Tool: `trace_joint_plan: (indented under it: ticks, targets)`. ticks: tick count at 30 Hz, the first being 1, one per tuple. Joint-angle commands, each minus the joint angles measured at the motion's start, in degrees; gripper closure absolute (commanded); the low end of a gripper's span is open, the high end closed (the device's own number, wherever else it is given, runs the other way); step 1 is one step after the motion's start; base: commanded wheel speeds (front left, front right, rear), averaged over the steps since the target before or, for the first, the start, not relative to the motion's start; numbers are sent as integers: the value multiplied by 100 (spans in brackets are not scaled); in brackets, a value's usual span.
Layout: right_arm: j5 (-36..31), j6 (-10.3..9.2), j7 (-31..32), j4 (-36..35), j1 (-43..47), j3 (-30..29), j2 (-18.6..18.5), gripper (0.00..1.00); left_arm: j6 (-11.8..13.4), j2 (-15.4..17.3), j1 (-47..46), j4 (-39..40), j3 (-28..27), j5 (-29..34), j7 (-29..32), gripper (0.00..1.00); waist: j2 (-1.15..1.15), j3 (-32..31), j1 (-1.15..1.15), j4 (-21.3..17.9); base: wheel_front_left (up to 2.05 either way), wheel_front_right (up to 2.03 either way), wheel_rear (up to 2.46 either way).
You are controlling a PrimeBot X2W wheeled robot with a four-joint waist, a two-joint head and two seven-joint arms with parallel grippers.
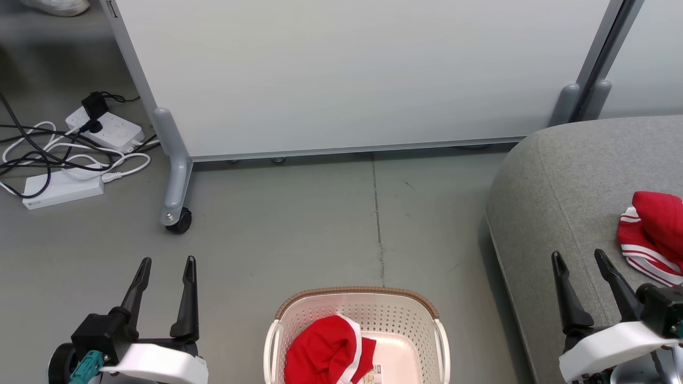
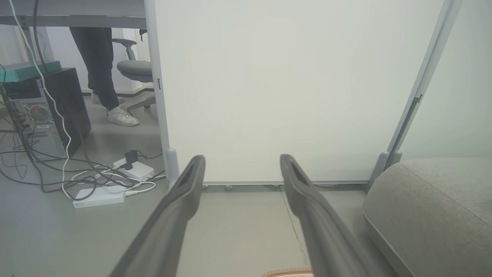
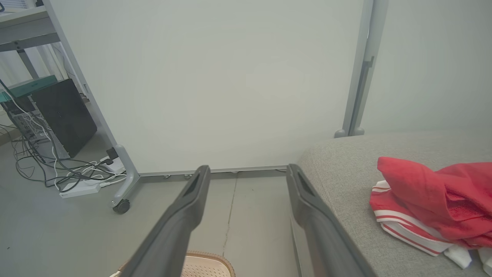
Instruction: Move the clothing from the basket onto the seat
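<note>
Head view: the left gripper (image 1: 167,261) stands at the lower left over the bare grey floor (image 1: 299,234), its two dark fingers spread wide with nothing between them. The right gripper (image 1: 578,256) stands at the lower right, equally wide and empty, its fingers seen against the near edge of the grey sofa seat (image 1: 560,181). The white perforated basket (image 1: 355,292) (brown woven-look rim, white side handles) sits on the floor between the two grippers, at the bottom centre. One red jersey (image 1: 323,354) with white trim lies crumpled in the left half of the basket. A second red jersey (image 1: 653,234), with thin white stripes, lies bunched on the seat at the right edge of the view, just beyond the right gripper and apart from it. Behind stands a pale partition panel (image 1: 347,74) on a castor (image 1: 180,221), with white power strips (image 1: 109,128) and tangled cables (image 1: 32,154) on the floor to its left. Left wrist view: beyond the panel's left edge are a person's dark-trousered leg and white shoe (image 2: 122,116).
</note>
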State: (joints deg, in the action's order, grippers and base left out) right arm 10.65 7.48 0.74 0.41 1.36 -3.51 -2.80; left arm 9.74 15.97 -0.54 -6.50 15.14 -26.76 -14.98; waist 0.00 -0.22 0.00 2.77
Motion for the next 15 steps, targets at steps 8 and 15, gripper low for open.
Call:
trace_joint_plan:
  ticks: [8, 15]
  targets:
    - [30, 3, 9, -10, 68, -19, -24, 0, -72, -7, -9, -179, -76, 108, -22, 0, 0, -9, 0, -19, 0, 0, 0]
    - [20, 3, 22, 18, 55, 10, -23, 0, -104, -38, -63, -275, -85, 127, -24, 0, 0, -27, 0, 3, 0, 0, 0]
